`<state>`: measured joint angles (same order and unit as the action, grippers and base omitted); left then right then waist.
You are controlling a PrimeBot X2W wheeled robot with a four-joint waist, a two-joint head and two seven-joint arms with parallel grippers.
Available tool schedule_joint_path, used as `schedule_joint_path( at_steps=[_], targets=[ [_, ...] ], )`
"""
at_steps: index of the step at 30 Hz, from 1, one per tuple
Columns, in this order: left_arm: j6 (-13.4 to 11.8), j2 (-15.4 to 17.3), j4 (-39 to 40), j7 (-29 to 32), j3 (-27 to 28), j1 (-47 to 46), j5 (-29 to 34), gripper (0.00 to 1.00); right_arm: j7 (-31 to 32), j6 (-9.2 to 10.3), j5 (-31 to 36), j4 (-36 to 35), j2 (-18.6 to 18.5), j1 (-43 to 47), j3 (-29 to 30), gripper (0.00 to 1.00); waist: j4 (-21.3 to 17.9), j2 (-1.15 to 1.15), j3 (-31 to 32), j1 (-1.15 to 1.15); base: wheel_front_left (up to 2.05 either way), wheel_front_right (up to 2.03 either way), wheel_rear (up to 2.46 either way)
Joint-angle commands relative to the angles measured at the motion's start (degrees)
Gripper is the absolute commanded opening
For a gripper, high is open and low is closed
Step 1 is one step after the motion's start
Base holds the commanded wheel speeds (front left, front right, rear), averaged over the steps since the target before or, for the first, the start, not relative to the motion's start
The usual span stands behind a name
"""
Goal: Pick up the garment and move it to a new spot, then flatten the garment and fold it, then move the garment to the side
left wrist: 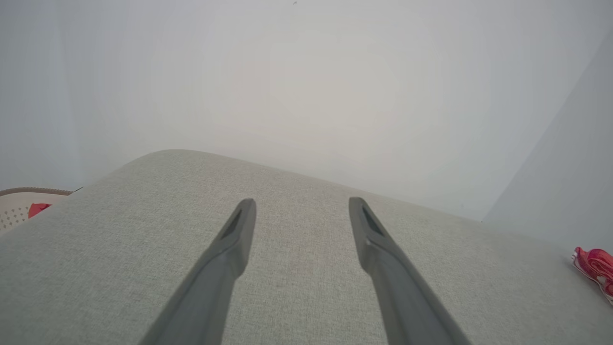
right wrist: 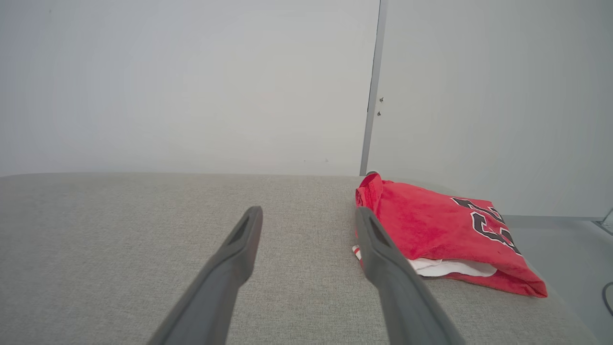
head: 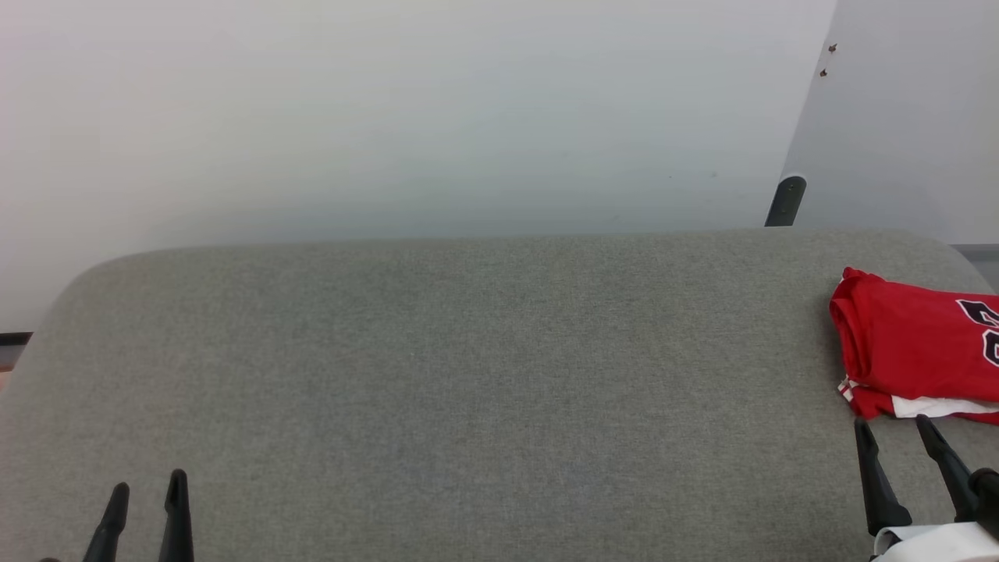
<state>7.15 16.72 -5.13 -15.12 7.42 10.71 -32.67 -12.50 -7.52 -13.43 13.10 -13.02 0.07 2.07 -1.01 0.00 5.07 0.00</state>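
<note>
Right up close to the lens are the two long dark fingers of my right gripper [head: 905,437], spread wide with nothing between them, hovering well above the grey woven fabric cushion [head: 468,375]. Straight ahead and a touch to my right of those tips sits the garment [head: 913,355], a red sports jersey with white panels and black outlined numbers, bunched into a rough folded heap at the far right end of the cushion. From the right wrist view the jersey [right wrist: 431,230] lies just beyond my right-hand finger, close but not touching as far as I can tell, with its longer side running away toward the cushion's right edge.

My left gripper [head: 148,507] is also wide open and empty, way over on the other end, well apart from the jersey. So the right arm is clearly the nearer one; I'd guess it needs no further reach, as the jersey is already folded at the side.
</note>
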Motion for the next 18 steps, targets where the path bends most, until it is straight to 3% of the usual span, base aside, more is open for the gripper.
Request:
schedule_joint_path(
  at_steps=[1, 12, 13, 18],
  targets=[
    [0.45, 0.12, 0.17, 0.06, -0.09, 0.60, 0.21, 1.00, 0.24, 0.06, 0.55, -0.66, 0.39, 0.90, 0.39, 1.00, -0.03, 0.00, -0.01, 0.00, 0.00, 0.00, 0.00],
    [0.41, 0.39, 0.67, 0.06, 0.02, 1.15, 0.65, 1.00, 1.37, 0.06, 1.01, -3.13, 1.45, 2.25, 0.57, 1.00, -0.04, 0.00, -0.08, 0.00, 0.00, 0.00, 0.00],
    [0.16, 0.36, 0.68, 0.00, -0.05, 0.54, 0.62, 0.00, 1.45, 0.00, 0.44, -3.07, 1.21, 1.75, 0.46, 0.00, -0.05, 0.00, -0.09, 0.00, 0.00, 0.00, 0.00],
    [0.15, -1.79, -1.77, 0.07, -0.75, 1.25, 0.75, 0.00, 1.56, 0.00, 0.18, -0.54, 2.37, 2.98, 0.13, 0.00, -0.05, 0.00, -0.11, 0.00, 0.00, 0.00, 0.00]
  ],
)
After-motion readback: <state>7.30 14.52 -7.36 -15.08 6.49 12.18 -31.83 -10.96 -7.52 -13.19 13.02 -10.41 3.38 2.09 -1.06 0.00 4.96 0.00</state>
